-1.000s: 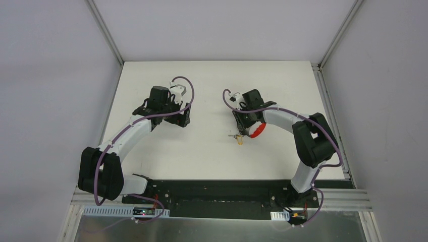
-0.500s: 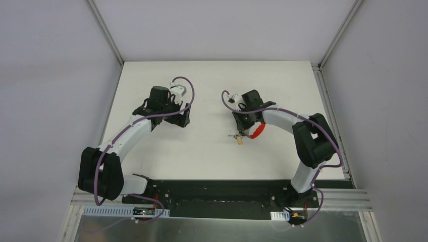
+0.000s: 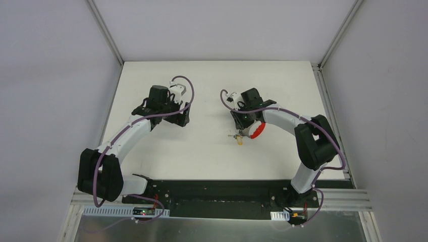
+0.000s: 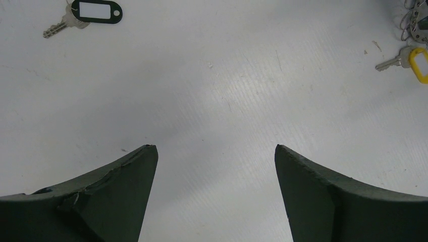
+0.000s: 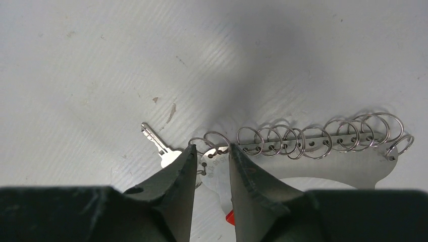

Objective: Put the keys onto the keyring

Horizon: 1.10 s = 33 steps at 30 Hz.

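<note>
left pincer (image 4: 213, 147): two dark, matte, wedge-shaped fingers at the bottom of the left wrist view, set wide apart with only bare counter (image 4: 217, 80) between them. The inner edge of the finger at lower left is straight and smooth.

counter: white sheet, finely ribbed, lightly scuffed and flecked.

key (image 4: 59, 29): upper left of the same view, well beyond the fingers. It has a slim silver blade joined to a black oval tag (image 4: 96, 11) with a white label window. The tag reaches the top edge of the frame. The key cannot be made out in the overhead view.

right pincer (image 5: 211, 151): dark fingers at bottom centre of the right wrist view, with a narrow gap. The rounded end of the keyring's plate lies between the tips. Whether the pads clamp it cannot be told.

keyring (image 5: 323, 161): flat brushed-silver plate running right from the fingers. A row of punched holes along it carries thin wire loops (image 5: 313, 141). The stamped digits at its end are unreadable. A red sliver shows below the plate, and its lower part is hidden by the pincer body.

yellow-tagged key (image 4: 393, 62): far right edge of the left wrist view, the tag cut off by the frame. In the right wrist view its blade slants up-left beside the fingers, with the head partly hidden. Whether it hangs on a loop is unclear.
</note>
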Motion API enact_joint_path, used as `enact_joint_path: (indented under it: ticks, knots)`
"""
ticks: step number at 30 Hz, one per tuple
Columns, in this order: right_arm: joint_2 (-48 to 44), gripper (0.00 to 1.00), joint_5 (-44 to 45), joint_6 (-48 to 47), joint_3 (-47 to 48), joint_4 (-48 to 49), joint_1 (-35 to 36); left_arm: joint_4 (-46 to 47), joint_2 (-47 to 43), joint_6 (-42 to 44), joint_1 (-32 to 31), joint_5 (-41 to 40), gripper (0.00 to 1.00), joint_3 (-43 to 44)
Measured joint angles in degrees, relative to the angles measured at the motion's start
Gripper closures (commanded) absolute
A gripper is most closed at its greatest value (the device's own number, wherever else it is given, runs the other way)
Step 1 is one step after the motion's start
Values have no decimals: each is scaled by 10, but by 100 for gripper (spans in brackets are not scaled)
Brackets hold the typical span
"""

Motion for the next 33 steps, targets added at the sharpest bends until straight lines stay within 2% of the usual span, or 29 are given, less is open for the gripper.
enact_joint_path:
  ticks: [5, 14, 29, 33]
  knots:
    - [0, 68, -1, -7, 7, -5, 9, 0, 0, 1, 0, 0, 12, 0]
    - [15, 61, -2, -23, 19, -18, 13, 0, 0, 4, 0, 0, 12, 0]
    - [37, 62, -3, -32, 25, -32, 14, 0, 0, 13, 0, 0, 13, 0]
    - [37, 59, -5, -32, 25, -34, 15, 0, 0, 13, 0, 0, 13, 0]
